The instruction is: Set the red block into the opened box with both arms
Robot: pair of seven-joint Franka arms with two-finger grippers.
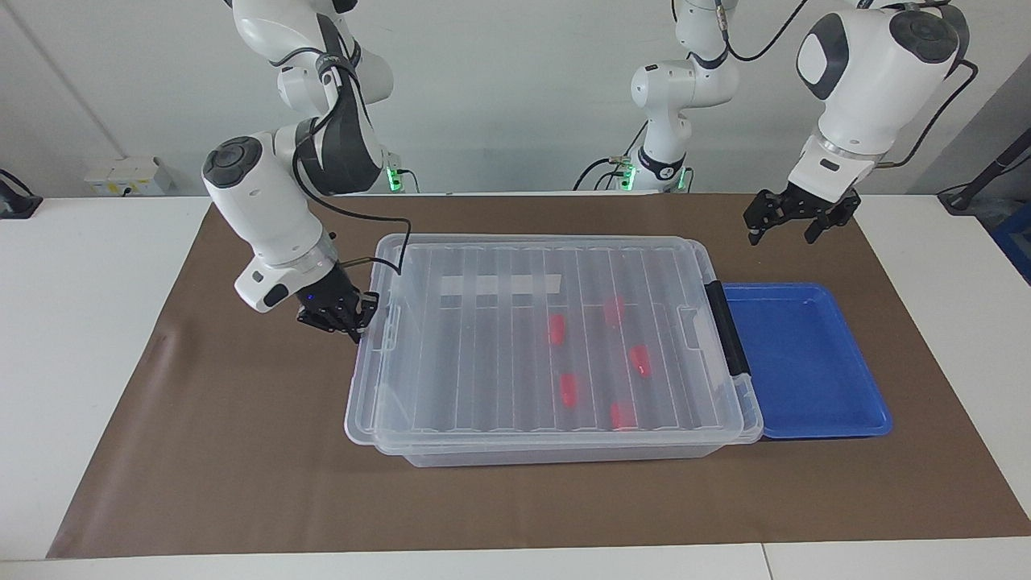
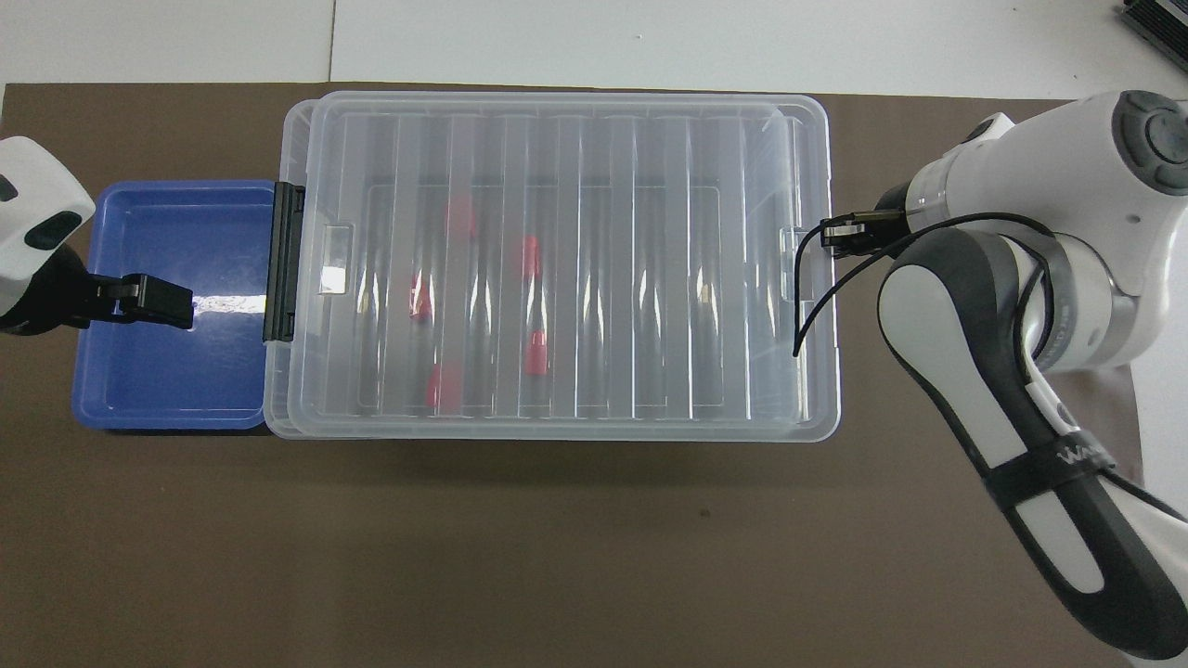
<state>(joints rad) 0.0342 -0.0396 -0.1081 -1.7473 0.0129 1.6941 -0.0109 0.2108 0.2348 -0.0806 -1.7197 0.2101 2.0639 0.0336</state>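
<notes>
Box (image 1: 556,354) lid on, set on brown mat (image 1: 242,451) beside blue tray (image 1: 805,362); five red blocks (image 1: 556,329) inside. Right gripper (image 1: 358,322) pressed together at lid edge, right arm's end. Left gripper (image 1: 780,229) spread, hovering over tray

The box (image 1: 556,451) is a large clear plastic bin lying flat on the brown mat, long side across the table. Its ribbed clear lid (image 1: 483,354) rests on top, a little askew from the rim at the right arm's end. A white label strip (image 1: 499,284) shows through the lid, and a black handle (image 1: 726,329) sits at the end toward the left arm. Five small red blocks (image 1: 569,389) lie scattered on the bin's floor, apart from one another, in the half toward the left arm.
</notes>
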